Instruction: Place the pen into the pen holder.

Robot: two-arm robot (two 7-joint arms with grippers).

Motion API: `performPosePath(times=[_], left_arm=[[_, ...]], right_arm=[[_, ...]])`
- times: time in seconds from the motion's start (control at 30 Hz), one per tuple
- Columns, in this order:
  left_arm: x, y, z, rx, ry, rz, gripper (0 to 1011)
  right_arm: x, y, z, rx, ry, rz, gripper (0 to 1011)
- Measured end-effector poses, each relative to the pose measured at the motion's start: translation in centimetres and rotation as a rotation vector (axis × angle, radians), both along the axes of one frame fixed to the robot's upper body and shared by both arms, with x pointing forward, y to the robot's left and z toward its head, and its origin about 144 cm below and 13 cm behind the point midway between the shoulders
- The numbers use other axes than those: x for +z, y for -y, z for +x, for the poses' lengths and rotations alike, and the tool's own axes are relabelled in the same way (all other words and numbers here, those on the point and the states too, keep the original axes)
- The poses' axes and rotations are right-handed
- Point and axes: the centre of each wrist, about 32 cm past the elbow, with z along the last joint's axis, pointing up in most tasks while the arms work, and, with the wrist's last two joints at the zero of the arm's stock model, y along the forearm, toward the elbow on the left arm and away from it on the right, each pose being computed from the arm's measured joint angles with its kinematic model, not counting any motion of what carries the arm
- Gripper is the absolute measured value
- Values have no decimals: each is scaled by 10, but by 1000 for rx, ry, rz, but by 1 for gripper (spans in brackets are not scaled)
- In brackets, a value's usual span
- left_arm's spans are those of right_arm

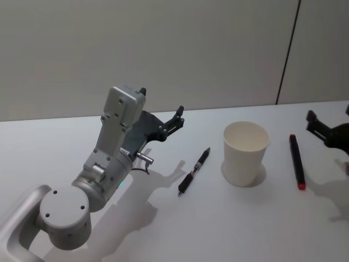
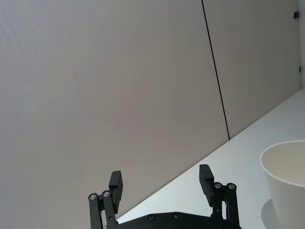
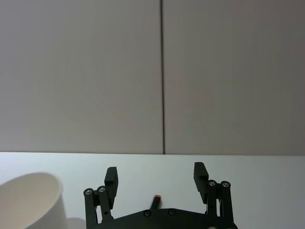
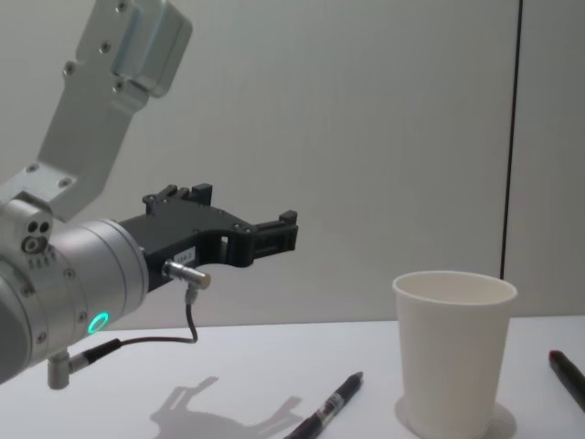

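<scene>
A black pen (image 1: 194, 172) lies on the white table (image 1: 65, 147), just left of the pen holder (image 1: 246, 153), an upright white paper cup. In the chest view the black pen (image 4: 331, 405) points toward the pen holder (image 4: 454, 352). My left gripper (image 1: 161, 101) hovers open above the table, behind and left of the pen, holding nothing. The left wrist view has the left gripper (image 2: 161, 180) spread wide, with the pen holder (image 2: 286, 181) off to one side. My right gripper (image 1: 329, 117) hangs open at the right edge; the right wrist view shows the right gripper (image 3: 155, 174) empty.
A second pen (image 1: 296, 161), black with red ends, lies right of the cup, below my right gripper; its red tip (image 3: 156, 196) peeks out between the right fingers. A grey wall (image 1: 163, 49) stands behind the table's far edge.
</scene>
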Motion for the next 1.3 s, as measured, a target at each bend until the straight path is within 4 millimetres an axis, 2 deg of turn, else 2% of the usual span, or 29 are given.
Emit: performPosePath(times=[0.17, 0.43, 0.97, 1.3], left_arm=[[0, 0, 0, 0, 0, 0, 1001], [0, 0, 0, 0, 0, 0, 1001], [0, 0, 0, 0, 0, 0, 1001], [0, 0, 0, 0, 0, 0, 1001]], right_arm=[[5, 12, -1, -57, -58, 21, 1001], [9, 16, 4, -111, -152, 49, 1001], [-1, -8, 41, -213, -300, 135, 1002], [-4, -26, 69, -231, -343, 109, 1002]])
